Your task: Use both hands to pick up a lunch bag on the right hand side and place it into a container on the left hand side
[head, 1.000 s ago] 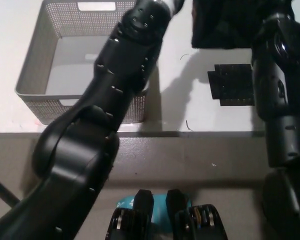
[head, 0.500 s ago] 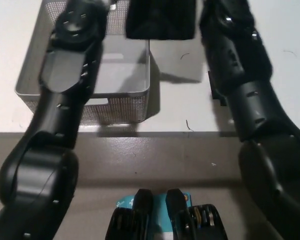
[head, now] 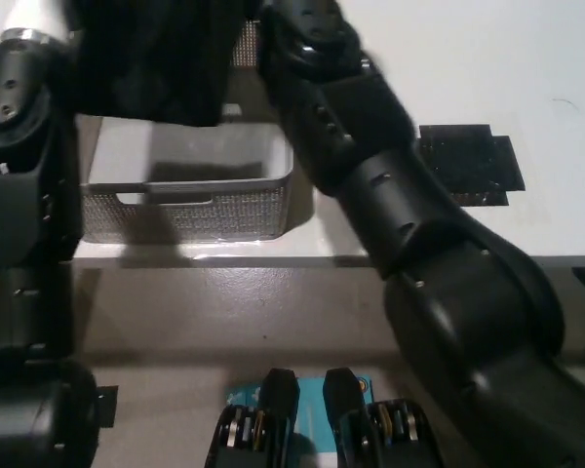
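Reaching up from the lower right, the black right arm [head: 409, 224] is seen crossing the picture diagonally toward the upper middle, but the right robot hand itself is out of the picture past the top edge, to the right of the black lunch bag [head: 161, 63], so whether its fingers are spread or closed cannot be told. On the other side, only a small white piece of the left robot hand [head: 34, 15] is shown at the top left corner, above the dark left arm [head: 19, 175] that runs up the left edge; its fingers are not visible either, and its grip cannot be judged. Between the two arms the lunch bag is seen as a dark, soft-edged mass at the top of the picture, lying over the far part of the grey mesh container [head: 190, 200]; whether it is resting inside or is held above cannot be told. The container's near wall, with a slot handle at its left, and part of its pale floor are left uncovered. The container is set on the white bench [head: 487, 78], close to its front edge. A black, rough-edged patch [head: 468, 164] is seen lying flat on the bench to the right, partly covered by the right arm.
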Action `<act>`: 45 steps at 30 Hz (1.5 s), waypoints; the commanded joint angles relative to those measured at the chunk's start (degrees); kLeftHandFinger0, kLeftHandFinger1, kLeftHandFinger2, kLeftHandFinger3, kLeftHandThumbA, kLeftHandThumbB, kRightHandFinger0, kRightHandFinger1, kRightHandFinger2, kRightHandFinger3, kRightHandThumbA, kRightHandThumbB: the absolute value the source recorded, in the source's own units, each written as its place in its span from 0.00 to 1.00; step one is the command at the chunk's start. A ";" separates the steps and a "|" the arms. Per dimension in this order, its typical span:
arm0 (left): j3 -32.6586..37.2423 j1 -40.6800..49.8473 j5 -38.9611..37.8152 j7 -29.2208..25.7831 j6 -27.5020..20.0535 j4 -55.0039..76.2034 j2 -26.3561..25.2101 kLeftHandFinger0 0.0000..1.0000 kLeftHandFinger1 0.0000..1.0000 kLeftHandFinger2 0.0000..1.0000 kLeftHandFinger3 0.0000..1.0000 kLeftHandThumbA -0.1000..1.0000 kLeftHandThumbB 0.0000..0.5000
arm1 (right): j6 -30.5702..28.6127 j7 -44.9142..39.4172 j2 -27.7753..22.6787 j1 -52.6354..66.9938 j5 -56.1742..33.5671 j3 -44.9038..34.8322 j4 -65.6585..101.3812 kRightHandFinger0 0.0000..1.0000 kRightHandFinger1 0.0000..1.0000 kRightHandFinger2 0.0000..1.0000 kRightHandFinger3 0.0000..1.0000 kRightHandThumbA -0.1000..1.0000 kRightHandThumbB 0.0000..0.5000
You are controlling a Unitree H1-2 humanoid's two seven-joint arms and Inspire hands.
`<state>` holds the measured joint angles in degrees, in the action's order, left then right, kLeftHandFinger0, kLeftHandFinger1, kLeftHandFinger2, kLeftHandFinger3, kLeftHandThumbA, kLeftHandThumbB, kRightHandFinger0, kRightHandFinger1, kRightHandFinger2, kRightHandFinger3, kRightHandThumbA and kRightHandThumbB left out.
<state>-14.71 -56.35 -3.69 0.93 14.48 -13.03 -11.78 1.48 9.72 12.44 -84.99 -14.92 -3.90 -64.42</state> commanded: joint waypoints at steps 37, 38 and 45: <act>19.72 10.85 -3.05 34.08 6.07 6.97 -44.27 1.00 1.00 1.00 1.00 1.00 0.15 | 12.52 -11.17 -27.34 28.88 17.48 14.57 46.91 1.00 1.00 1.00 1.00 0.78 0.17; 18.99 11.54 -3.46 33.88 6.83 8.31 -44.42 1.00 1.00 1.00 1.00 1.00 0.16 | 12.79 -11.44 -27.89 29.94 16.96 14.05 48.61 1.00 1.00 1.00 1.00 0.79 0.16; 12.84 17.59 -7.59 32.48 9.03 18.83 -43.09 1.00 1.00 1.00 1.00 1.00 0.12 | 12.55 -12.48 -32.33 36.43 15.83 11.76 59.57 1.00 1.00 1.00 1.00 0.89 0.16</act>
<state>4.54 -39.15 -4.76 28.90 23.49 -5.29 -49.74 12.18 1.29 -14.67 -49.08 -0.57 10.12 -18.07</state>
